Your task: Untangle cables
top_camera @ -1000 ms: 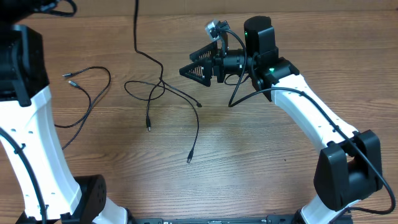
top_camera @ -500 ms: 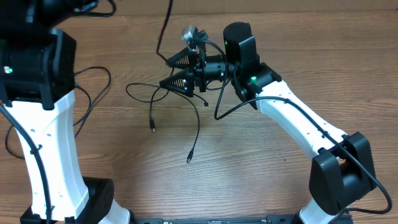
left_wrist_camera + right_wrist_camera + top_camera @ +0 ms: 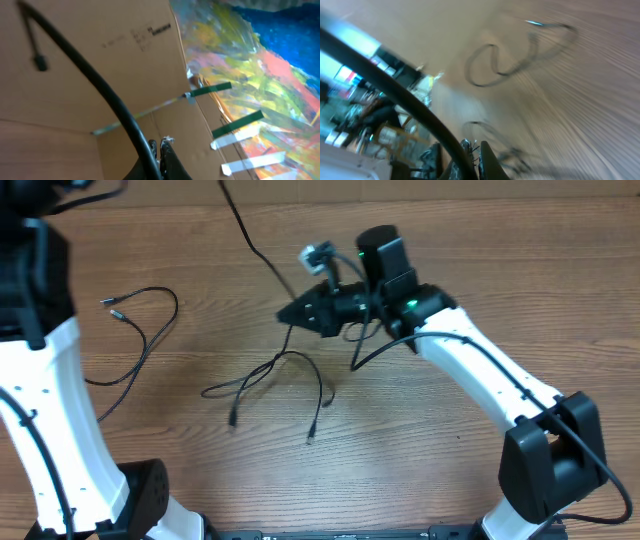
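thin black cables loosely looped on table, silvery plug tips

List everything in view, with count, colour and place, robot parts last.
Loose cable: one, black with a silvery plug, left part of the table.
Tangled cables: count unclear, black, mid-table below the right gripper.
Raised cable: one, black, from the top edge to the right gripper.
Table: one, brown wood.
Cardboard box: one, brown, left wrist view.
Painted sheet: one, multicoloured, beside the box.
Arms: two, white and black; left, right.
Left gripper: black, shut on the raised cable.
Right gripper: black, shut on the raised cable.
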### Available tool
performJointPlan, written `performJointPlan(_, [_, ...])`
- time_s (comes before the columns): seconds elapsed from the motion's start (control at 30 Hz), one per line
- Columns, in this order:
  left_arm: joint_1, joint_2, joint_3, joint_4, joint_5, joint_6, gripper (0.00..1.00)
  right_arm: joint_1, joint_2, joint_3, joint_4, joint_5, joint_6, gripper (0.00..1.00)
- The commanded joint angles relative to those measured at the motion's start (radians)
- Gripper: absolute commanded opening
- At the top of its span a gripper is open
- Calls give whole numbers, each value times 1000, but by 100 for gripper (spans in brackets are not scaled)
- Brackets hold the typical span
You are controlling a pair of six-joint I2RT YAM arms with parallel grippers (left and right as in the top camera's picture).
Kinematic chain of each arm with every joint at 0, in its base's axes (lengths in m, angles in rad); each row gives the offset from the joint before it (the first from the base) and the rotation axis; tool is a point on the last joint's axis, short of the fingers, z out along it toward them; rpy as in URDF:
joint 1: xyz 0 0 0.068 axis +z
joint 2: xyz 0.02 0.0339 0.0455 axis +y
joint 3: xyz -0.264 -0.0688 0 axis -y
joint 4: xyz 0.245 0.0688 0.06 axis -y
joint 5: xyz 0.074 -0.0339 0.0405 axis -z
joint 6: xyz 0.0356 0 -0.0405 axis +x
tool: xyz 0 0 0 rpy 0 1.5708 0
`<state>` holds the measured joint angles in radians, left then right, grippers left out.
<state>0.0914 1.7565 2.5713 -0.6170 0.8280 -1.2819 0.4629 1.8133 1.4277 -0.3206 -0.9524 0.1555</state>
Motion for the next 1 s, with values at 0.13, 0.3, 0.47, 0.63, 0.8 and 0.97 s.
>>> performJointPlan(0.13, [90,-11,9,-44,242,156,4,-203,-29,22,-65,35,-9,4])
performJointPlan(0.3, [90,-11,9,-221,260,335,5,-298,-116,63,-52,-18,7,4])
performJointPlan(0.47, [78,-11,9,-498,145,539,13,-327,-233,157,-40,-6,54,4])
performJointPlan(0.63, [24,-11,7,-705,15,688,22,-328,-322,265,62,44,179,4])
performJointPlan(0.8, [-55,-10,2,-763,-24,811,37,-328,-366,352,190,84,325,4])
performJointPlan(0.97, [-135,-9,1,-774,-34,914,51,-321,-381,399,245,32,434,4])
